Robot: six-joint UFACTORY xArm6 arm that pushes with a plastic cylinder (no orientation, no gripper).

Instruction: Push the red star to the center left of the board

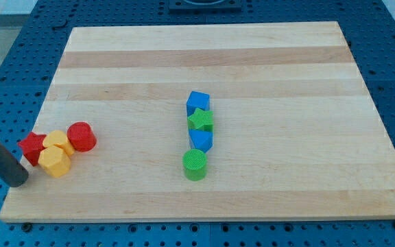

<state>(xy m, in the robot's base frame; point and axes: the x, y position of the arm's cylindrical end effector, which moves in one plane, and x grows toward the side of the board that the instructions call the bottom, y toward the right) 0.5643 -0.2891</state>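
Observation:
The red star (31, 147) lies at the view's left edge of the wooden board (252, 55), about mid-low in height. It touches two yellow blocks: a yellow hexagon (54, 162) below right and another yellow block (59, 142) to its right. A red cylinder (81, 136) sits just right of those. My dark rod comes in from the view's left edge, and my tip (20, 181) rests at the board's left edge, just below and left of the red star.
A column of blocks stands at the board's middle: a blue block (198, 102), a green star (201, 121), a blue block (201, 140) and a green cylinder (195, 165). Blue perforated table surrounds the board.

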